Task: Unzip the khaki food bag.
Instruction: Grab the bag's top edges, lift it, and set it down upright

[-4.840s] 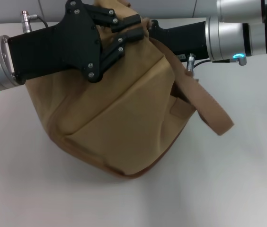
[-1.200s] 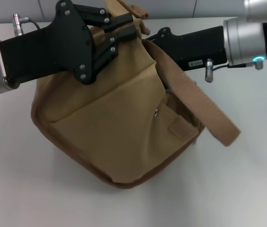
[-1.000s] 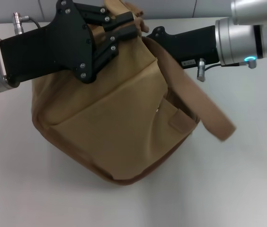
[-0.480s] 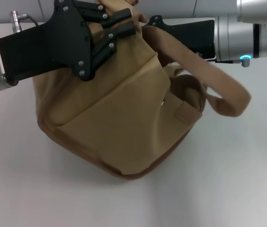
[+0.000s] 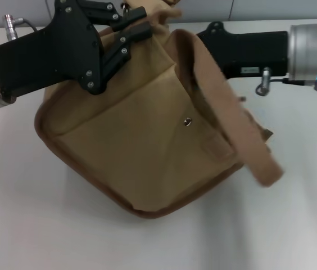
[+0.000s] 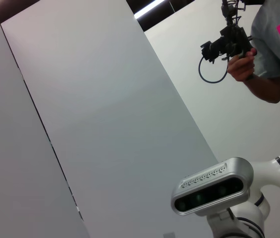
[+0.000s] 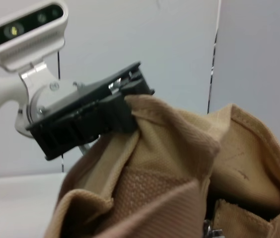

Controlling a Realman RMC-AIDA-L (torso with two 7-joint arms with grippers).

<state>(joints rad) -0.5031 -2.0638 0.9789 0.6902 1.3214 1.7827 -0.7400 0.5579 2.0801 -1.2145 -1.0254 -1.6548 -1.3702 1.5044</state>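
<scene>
The khaki food bag [image 5: 141, 146] stands tilted on the white table, its front pocket and metal snap [image 5: 188, 121] facing the head view. My left gripper [image 5: 145, 21] reaches in from the left and is shut on the bag's top edge; the right wrist view shows its fingers [image 7: 122, 111] pinching the fabric [image 7: 179, 163]. My right gripper [image 5: 212, 31] comes in from the right at the bag's top, its tips hidden behind the wide handle [image 5: 231, 118]. A small metal piece [image 7: 208, 229] shows at the bag's opening.
The white table [image 5: 29, 225] spreads around the bag. The left wrist view shows only a wall, the robot's right wrist camera [image 6: 212, 191] and a person holding a camera [image 6: 229, 39].
The bag has swung so its front pocket and snap face the camera more. The handle has dropped down along the right side. The right arm has drawn back to the right.
</scene>
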